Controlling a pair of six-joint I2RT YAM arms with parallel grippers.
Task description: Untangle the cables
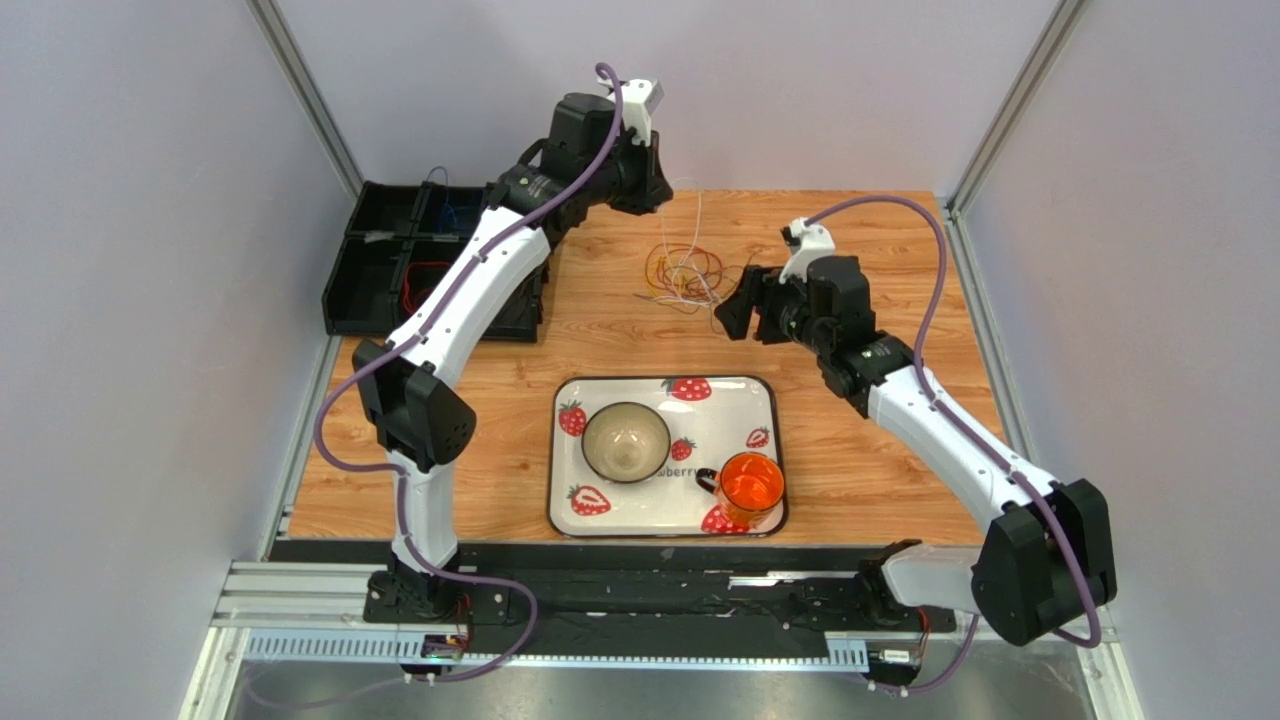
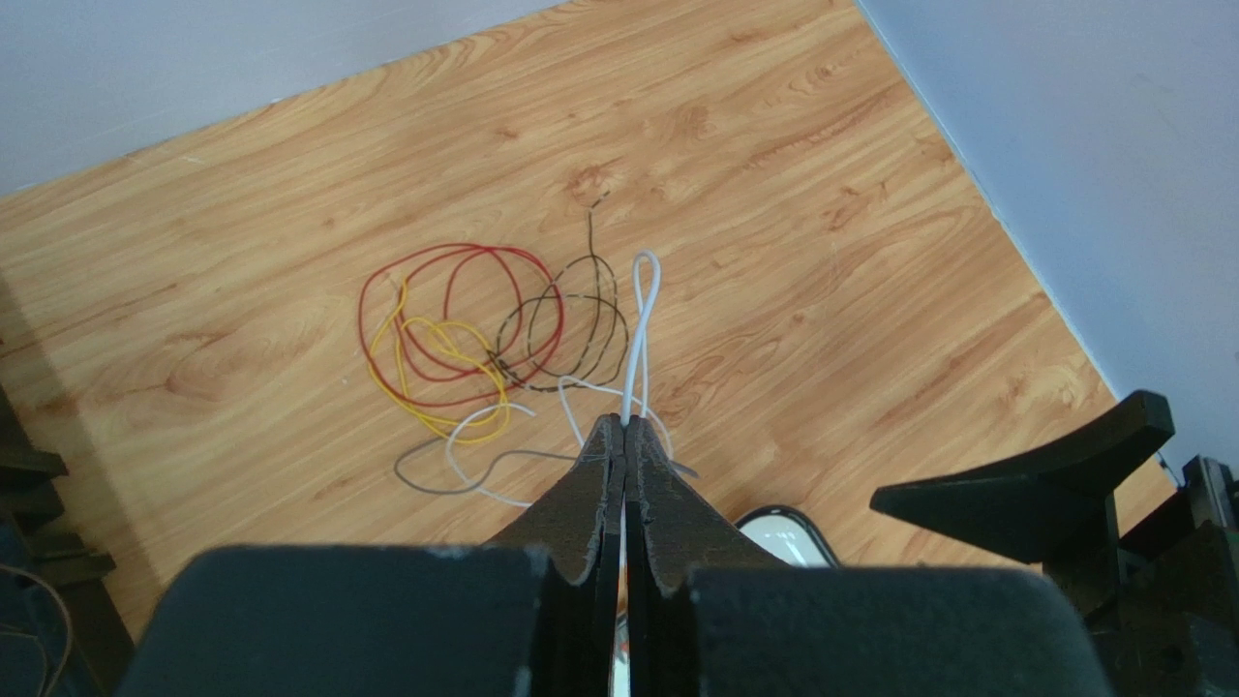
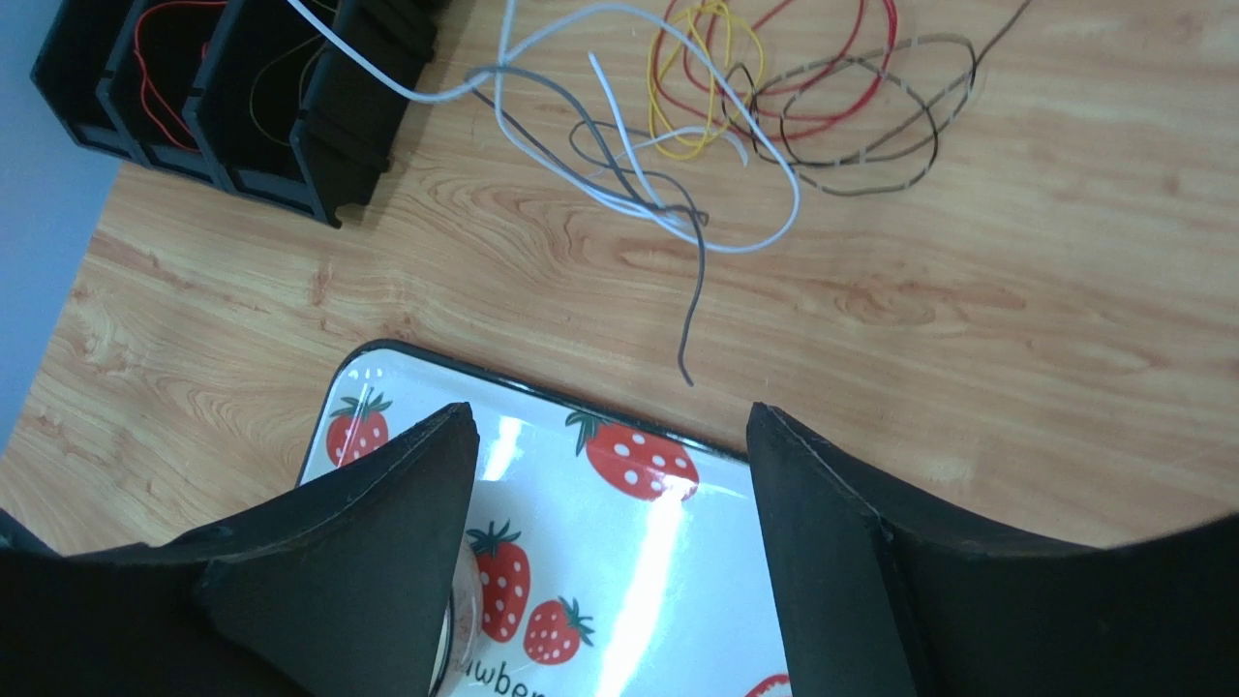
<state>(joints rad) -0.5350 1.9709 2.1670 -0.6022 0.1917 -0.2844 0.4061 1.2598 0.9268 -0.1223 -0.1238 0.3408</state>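
Now left jaws clamp the white cable (image 2: pixel 646 257), while right jaws gape wide short of the cables (image 2: pixel 502 341).

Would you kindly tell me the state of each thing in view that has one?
left gripper: shut on the white cable.
right gripper: open, holding nothing.
white cable: pinched, looped among the others.
cables: tangled on the table.
bowl: upright, empty, on the tray.
cup: upright on the tray.
bins: open-topped, cables inside.
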